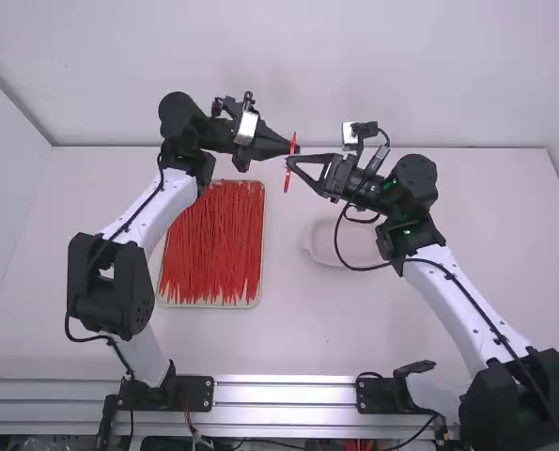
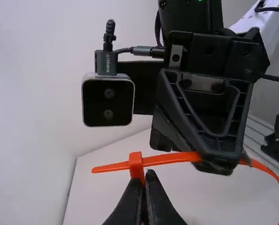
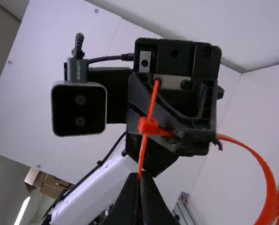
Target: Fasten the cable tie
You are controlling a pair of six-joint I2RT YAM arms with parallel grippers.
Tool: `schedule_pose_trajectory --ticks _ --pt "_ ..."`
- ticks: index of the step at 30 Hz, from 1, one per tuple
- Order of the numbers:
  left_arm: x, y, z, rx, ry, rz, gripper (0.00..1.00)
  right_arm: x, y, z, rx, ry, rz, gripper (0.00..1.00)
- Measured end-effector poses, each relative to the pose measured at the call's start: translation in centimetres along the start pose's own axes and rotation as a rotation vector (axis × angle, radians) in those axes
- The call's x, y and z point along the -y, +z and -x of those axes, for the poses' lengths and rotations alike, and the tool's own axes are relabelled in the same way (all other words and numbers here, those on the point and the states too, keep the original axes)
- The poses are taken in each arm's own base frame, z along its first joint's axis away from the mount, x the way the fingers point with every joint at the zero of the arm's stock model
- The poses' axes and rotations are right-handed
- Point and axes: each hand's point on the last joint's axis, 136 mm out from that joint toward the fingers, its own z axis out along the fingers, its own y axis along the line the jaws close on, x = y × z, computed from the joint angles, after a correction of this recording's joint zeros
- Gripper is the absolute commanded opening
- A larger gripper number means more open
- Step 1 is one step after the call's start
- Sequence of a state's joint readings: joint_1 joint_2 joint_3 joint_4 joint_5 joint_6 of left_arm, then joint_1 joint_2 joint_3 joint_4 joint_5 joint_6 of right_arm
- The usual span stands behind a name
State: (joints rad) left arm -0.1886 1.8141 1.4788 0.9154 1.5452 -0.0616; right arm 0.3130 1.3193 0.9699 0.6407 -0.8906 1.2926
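Because the cable tie (image 1: 287, 178), held aloft at the upper middle of the frame, is judged light, springy and slippery, it is clamped just beside its head by the closed left end effector (image 2: 143, 183) and along its strap by the closed right end effector (image 3: 139, 183).

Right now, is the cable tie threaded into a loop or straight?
Threaded: the cable tie has its tail poked through its head, the strap curving round.
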Motion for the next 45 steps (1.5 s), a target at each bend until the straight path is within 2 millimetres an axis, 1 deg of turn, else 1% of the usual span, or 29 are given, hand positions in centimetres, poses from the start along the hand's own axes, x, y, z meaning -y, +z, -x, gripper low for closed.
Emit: schedule_pose_trajectory --ticks 3,8,18,23,33,41,45 --pt "0.0 0.1 0.4 0.003 0.052 0.001 0.01 0.0 0.0 0.3 0.016 0.003 -0.001 0.00" --pt "0.3 0.2 0.3 0.009 0.136 0.021 0.01 -0.1 0.0 0.3 0.013 0.007 0.002 0.00" --pt "1.2 0.1 0.5 0.026 0.207 0.050 0.01 -0.4 -0.7 0.6 0.008 0.007 0.019 0.00" --pt "1.5 0.1 0.2 0.031 0.174 0.056 0.01 -0.2 -0.8 0.6 0.009 0.014 0.016 0.00" --pt "1.4 0.1 0.0 0.030 0.092 0.055 0.02 0.0 -0.9 0.7 0.012 0.011 0.009 0.00" --pt "1.0 0.0 0.1 0.038 0.044 0.074 0.01 -0.3 0.1 0.4 0.036 -0.007 0.012 0.00" --pt "1.1 -0.1 0.2 0.037 0.047 0.072 0.02 -0.3 0.2 0.6 0.051 -0.014 0.010 0.00"
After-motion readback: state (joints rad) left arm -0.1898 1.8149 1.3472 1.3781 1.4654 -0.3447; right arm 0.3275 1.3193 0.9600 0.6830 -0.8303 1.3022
